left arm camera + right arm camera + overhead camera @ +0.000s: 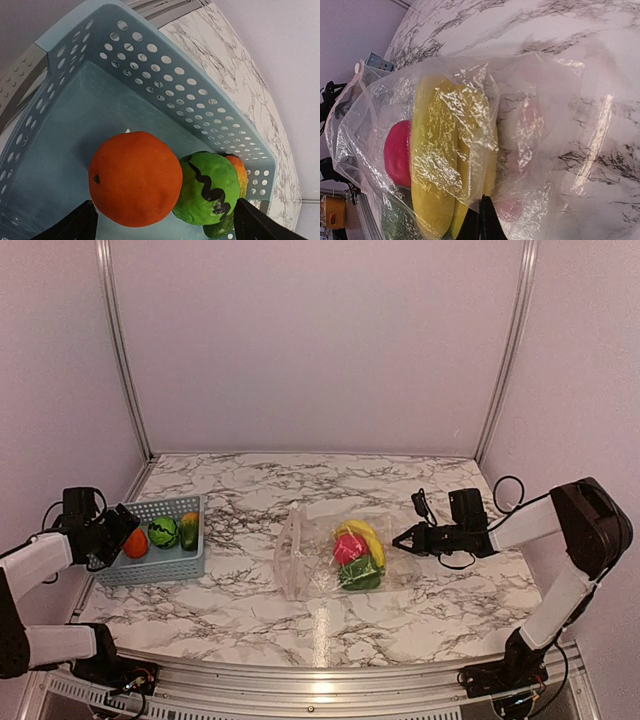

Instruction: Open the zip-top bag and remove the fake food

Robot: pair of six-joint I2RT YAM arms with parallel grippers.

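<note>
Top external: right gripper (399,538) pinches zip-top bag (300,562), mid-frame — anchor firmly; left gripper (128,532), spread over orange ball (135,544), should rise straight.

We barely glimpse one piece (241,172) behind the striped green ball (209,187); in the zip-top bag (545,100), a green vegetable (395,227) runs off-frame.

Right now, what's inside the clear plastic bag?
The bag holds a yellow banana, a red fruit and a dark green piece. Glare and the banana hide anything else underneath.
</note>
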